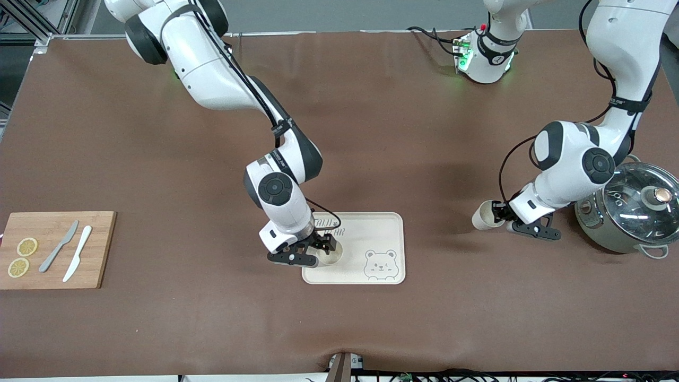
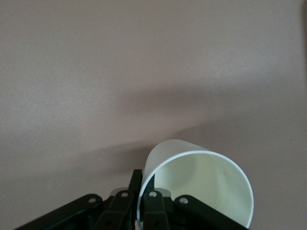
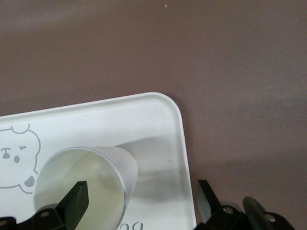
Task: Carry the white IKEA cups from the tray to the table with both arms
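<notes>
One white cup (image 1: 332,254) stands upright on the bear-printed tray (image 1: 382,228), at the tray's end toward the right arm. My right gripper (image 1: 321,249) is open around that cup's wall: in the right wrist view the gripper (image 3: 141,191) has one finger over the cup's (image 3: 86,187) mouth and the other outside it, over the tray's rim (image 3: 144,103). My left gripper (image 1: 497,212) is shut on the rim of the second white cup (image 1: 484,216), held tilted on its side over the bare table between the tray and the pot. The left wrist view shows the gripper (image 2: 142,191) pinching this cup's (image 2: 192,187) wall.
A grey-green pot with a glass lid (image 1: 631,212) stands close beside the left arm's wrist. A wooden cutting board (image 1: 53,249) with two lemon slices and two knives lies at the right arm's end of the table. Cables sit at the table's near edge (image 1: 345,366).
</notes>
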Available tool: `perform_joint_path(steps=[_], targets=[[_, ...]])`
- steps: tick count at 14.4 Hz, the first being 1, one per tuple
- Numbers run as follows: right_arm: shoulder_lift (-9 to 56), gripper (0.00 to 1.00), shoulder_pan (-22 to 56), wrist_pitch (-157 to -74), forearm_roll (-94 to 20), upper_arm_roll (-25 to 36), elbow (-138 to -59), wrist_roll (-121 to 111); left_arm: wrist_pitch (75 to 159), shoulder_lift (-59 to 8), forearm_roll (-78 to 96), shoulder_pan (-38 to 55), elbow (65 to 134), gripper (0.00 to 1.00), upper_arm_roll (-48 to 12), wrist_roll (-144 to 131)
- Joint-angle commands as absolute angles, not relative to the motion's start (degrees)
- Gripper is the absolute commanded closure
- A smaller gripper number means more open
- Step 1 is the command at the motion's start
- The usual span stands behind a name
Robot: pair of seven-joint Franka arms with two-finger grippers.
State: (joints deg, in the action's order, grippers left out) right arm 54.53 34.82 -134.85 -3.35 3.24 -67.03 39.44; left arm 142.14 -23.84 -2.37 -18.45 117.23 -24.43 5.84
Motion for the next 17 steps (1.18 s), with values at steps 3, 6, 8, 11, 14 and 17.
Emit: perform_joint_path(steps=[3,6,8,11,14,17], targets=[[56.7,0.00,35.9,-136.1,-2.8,3.9,-65.0,40.3,144.6,-26.2,-7.5,-20.0,117.1,1.00,-24.9,6.5],[57.0,0.00,35.9,-136.2,-2.8,3.9,-65.0,40.3,144.7,-26.6,-9.8,-20.3,116.9,1.00,-24.8,6.2],[57.4,0.00,36.0,-137.3,-2.8,3.9,-65.0,40.3,144.7,-27.2,-11.4,-20.2,116.8,1.00,-23.8,6.2],[57.6,0.00,36.2,-137.7,-2.8,3.9,-65.0,40.3,144.8,-27.9,-12.3,-20.2,116.1,1.00,-23.6,6.2],[57.6,0.00,36.3,-138.8,-2.8,3.9,-65.4,40.3,144.8,-27.9,-12.4,-20.2,116.1,1.00,-23.6,6.2],[57.6,0.33,36.2,-138.8,-2.9,3.8,-65.4,40.3,145.1,-28.6,-12.5,-20.2,116.0,1.00,-23.6,6.2]])
